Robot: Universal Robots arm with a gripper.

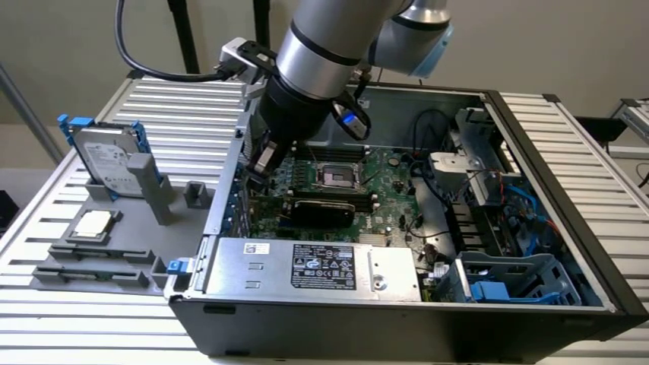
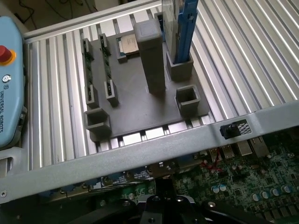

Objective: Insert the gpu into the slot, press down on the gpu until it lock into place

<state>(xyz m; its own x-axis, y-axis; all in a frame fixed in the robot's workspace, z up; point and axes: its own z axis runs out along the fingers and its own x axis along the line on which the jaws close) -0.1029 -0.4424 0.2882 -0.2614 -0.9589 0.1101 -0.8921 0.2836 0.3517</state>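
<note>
We record the gpu (image 1: 322,209) standing upright on the motherboard (image 1: 390,179), apparently seated over its slot though locking is unconfirmed, the tool (image 1: 266,156) poised near its far-left end, jaws shut on nothing.

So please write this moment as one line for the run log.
stage: gpu seated on motherboard | end effector: above gpu's rear edge, contact unclear | hard drive: in stand outside case

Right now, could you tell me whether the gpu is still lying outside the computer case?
No, the gpu stands upright on the green motherboard inside the case.
</note>
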